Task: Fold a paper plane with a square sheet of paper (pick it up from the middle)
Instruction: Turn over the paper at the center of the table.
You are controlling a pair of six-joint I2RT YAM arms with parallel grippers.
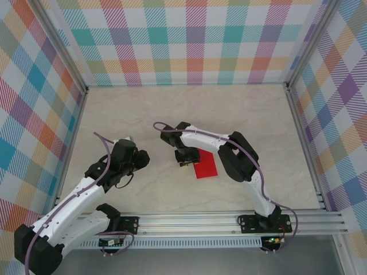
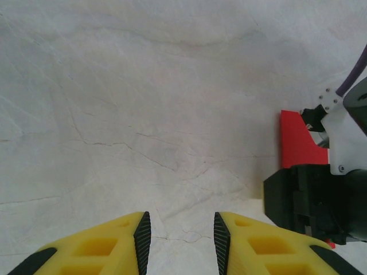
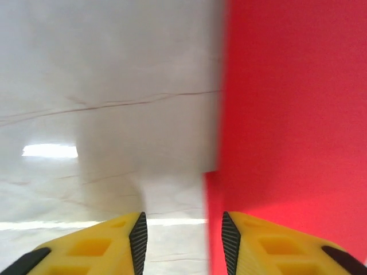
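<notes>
Paper (image 1: 207,166) lies on the counter (image 1: 172,109), right of centre and near the front, under the right arm's forearm. From the top it is a red, roughly rectangular shape.

Right end effector (image 1: 186,159) is low over the counter at the paper's left edge. Right wrist view: right end effector (image 3: 183,220) has its fingers spread and pinches nothing. The paper (image 3: 292,114) covers the right half of that view. Its left edge steps sideways low in the frame and reaches into the gap beside the right finger. Can't tell whether it touches that pad.

Left end effector (image 1: 140,158) is well to the left of the paper, over bare counter. Left wrist view: left end effector (image 2: 179,220) is spread with nothing between the pads. The paper (image 2: 295,143) sits at far right, partly behind the other arm's black wrist.
</notes>
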